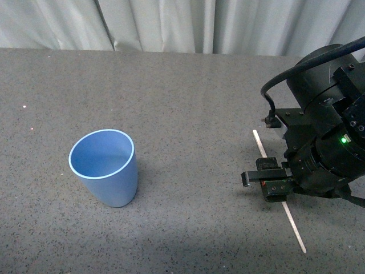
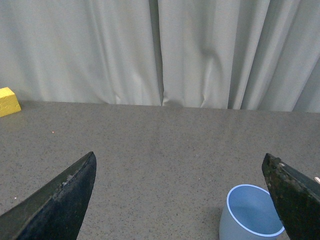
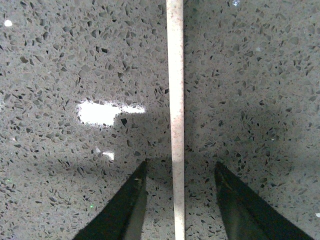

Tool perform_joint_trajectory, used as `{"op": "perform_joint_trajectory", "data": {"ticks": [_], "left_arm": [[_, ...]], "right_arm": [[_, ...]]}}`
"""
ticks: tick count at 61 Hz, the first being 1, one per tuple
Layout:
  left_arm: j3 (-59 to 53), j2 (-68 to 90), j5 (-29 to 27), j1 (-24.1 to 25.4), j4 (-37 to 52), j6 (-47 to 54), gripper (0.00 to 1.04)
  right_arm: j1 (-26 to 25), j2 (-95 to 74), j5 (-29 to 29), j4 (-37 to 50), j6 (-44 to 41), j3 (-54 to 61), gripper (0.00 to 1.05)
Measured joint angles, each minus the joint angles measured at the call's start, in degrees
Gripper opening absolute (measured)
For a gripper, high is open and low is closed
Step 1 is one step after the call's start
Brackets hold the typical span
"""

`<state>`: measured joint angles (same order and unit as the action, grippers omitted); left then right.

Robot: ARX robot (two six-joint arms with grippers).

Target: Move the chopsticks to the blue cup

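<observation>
Across the whole scene spreads a grey speckled table (image 1: 182, 103), with a pale pleated curtain (image 1: 171, 23) hanging along its far edge. On the right side the black right arm (image 1: 331, 131) reaches down to the surface, a green light glowing on its body. The right gripper (image 1: 268, 182) sits low over the table with its jaws parted. In the right wrist view its two dark fingers (image 3: 125, 205) stand on either side of the stick, a gap showing on each side, so nothing is clasped. The left gripper (image 2: 178, 156) is spread wide and holds nothing. Its wrist view looks over the table toward the curtain.

The blue cup (image 1: 105, 171) stands upright on the left part of the table, mouth open upward and empty inside, well apart from the right arm. The chopsticks (image 1: 293, 220), seen as a single thin pale stick, lie flat on the table at the right. They run from far to near with a slight lean rightward, passing beneath the right gripper. A small yellow block (image 2: 9, 101) rests at the far left by the curtain.
</observation>
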<state>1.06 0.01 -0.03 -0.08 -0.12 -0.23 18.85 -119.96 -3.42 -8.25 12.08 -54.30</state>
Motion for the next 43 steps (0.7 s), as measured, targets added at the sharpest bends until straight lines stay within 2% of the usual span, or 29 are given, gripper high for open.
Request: {"op": "perform_joint_trajectory", "data": {"ticks": [17,33,36,43], "left_arm": [[0.0,0.0,0.0,0.0,0.0,0.0,0.98],[0.0,0.0,0.0,0.0,0.0,0.0,0.98],[0.0,0.0,0.0,0.0,0.0,0.0,0.98],[0.0,0.0,0.0,0.0,0.0,0.0,0.98]], "right_arm": [[-0.1,-0.2,-0.8,1.2,0.2,0.2,0.01],[-0.9,4.4,0.6,10.1,-1.1,6.2,0.01],[-0.8,6.8,1.4,13.9,-1.9,7.8,0.01],[1.9,16.0,3.8,29.9,-7.2,10.6,0.01]]}}
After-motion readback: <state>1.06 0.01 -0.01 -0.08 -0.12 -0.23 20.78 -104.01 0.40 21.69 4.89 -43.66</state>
